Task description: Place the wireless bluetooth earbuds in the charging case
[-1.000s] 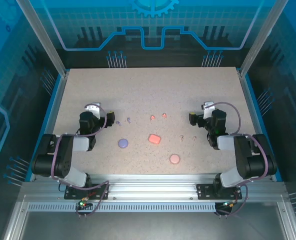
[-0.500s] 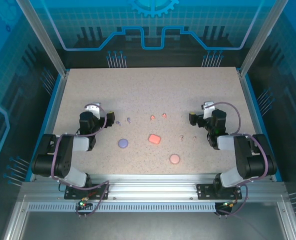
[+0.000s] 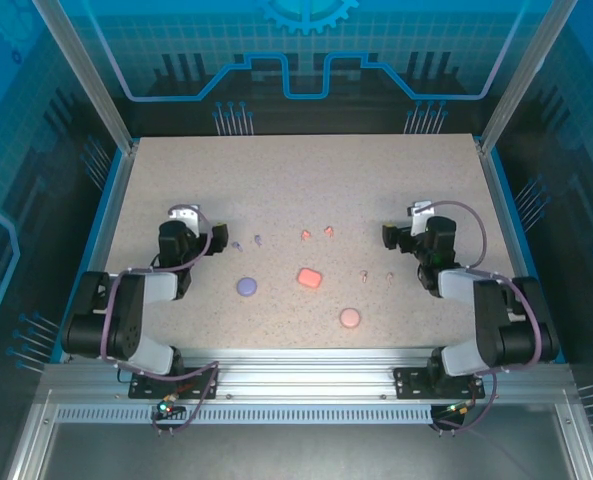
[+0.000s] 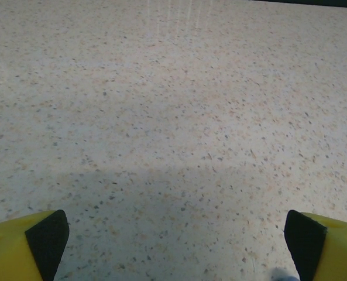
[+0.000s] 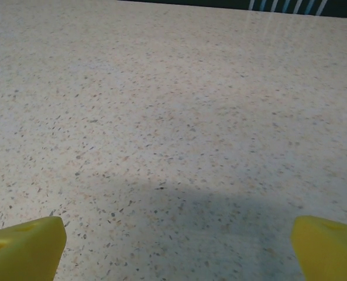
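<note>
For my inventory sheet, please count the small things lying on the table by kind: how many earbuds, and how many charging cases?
Earbuds: 6
Charging cases: 3
Total: 9

Right arm (image 3: 496,325): elbow is being swung slightly toward the near edge. Right gripper (image 3: 394,237): is being drawn a little rightward. Left arm (image 3: 111,320): is being shifted marginally leftward.

Lavender earbuds (image 3: 237,243), coral earbuds (image 3: 305,235), tan earbuds (image 3: 364,273) — each pair lying loose.
</note>
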